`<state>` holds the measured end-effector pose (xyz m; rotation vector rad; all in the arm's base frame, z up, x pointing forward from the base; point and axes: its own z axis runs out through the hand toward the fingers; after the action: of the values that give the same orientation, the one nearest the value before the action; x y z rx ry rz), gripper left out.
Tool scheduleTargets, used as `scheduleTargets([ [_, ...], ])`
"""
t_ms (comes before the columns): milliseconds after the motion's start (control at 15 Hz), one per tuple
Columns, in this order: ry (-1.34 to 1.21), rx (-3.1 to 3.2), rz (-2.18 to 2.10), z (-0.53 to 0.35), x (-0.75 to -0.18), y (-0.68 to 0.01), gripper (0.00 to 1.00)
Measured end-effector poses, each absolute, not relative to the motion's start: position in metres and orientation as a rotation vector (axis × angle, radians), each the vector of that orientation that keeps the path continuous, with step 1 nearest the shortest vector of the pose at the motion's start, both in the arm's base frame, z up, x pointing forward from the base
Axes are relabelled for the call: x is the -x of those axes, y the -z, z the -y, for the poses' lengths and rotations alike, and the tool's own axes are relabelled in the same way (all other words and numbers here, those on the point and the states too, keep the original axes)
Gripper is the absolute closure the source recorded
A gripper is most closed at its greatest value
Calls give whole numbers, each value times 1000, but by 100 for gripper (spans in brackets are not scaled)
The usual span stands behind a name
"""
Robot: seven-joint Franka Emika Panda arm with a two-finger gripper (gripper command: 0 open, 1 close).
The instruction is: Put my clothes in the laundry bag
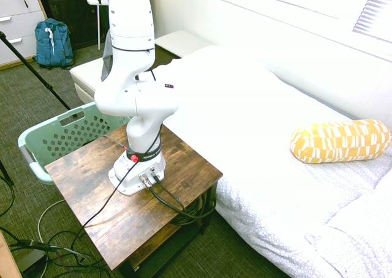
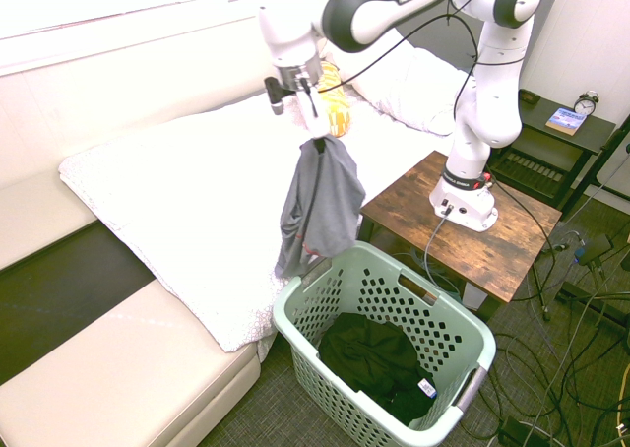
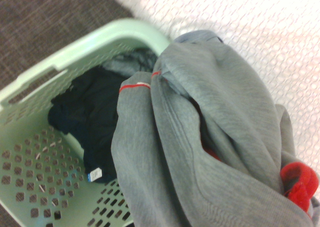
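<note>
Soft grey garment with red trim (image 2: 320,206) hung from closed fingers (image 2: 317,140), carry step; mint-green perforated plastic basket (image 2: 471,342) below, slightly aside. Next: centre over basket, release.

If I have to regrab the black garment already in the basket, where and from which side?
Take the black garment at its bunched middle, coming straight down through the open top of the laundry basket. It lies crumpled on the floor of the basket, walled in all round. The hand is shut on the grey garment, so drop that first.
</note>
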<state>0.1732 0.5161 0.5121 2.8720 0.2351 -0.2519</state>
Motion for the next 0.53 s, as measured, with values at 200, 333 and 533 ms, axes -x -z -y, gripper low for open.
scheduleTargets([
  [200, 255, -2829, -282, -489, -61, -509, 100],
  [333, 260, -2805, -296, -460, 2, -499, 0],
  [533, 259, -2765, -293, -404, 58, -469, 0],
])
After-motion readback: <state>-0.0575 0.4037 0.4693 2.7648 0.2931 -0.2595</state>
